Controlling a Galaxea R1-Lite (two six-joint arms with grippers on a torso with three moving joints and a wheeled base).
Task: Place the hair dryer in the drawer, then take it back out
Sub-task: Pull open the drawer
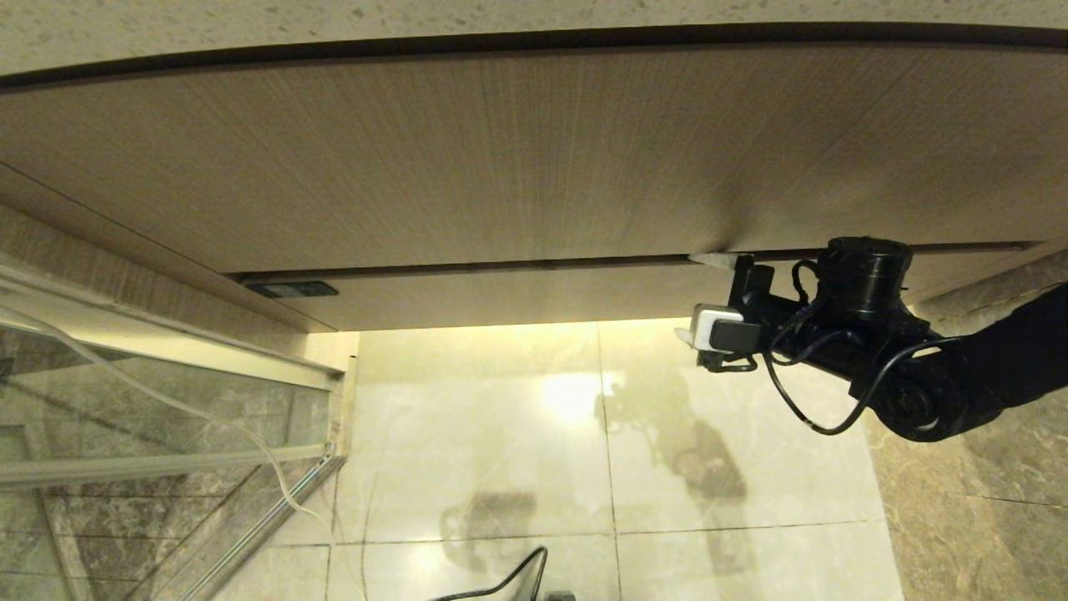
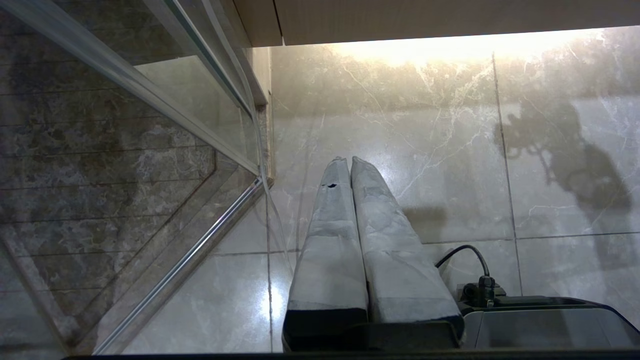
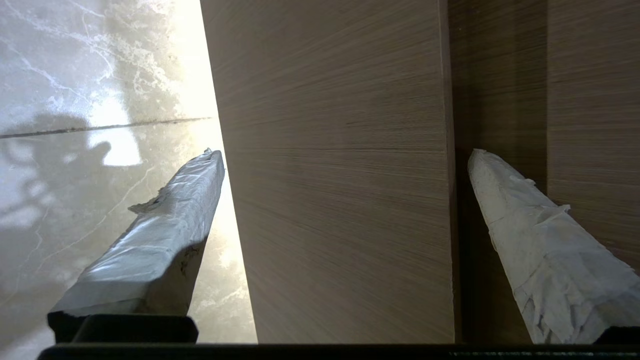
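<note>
Right gripper (image 3: 345, 160) fingers spread wide, straddling the drawer (image 3: 340, 200) front panel, probably at its upper edge. Left gripper (image 2: 348, 165) fingers clenched empty above the floor (image 2: 450, 150).

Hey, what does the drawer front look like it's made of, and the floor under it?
The drawer front looks like matte pale wood-grain board, likely laminate or veneer: fine straight grain lines, no glare. The floor looks like polished marble or marble-look tile: pale veining, grout lines, and bright glare near the shadow of the right gripper, whose fingers straddle the drawer front.
</note>
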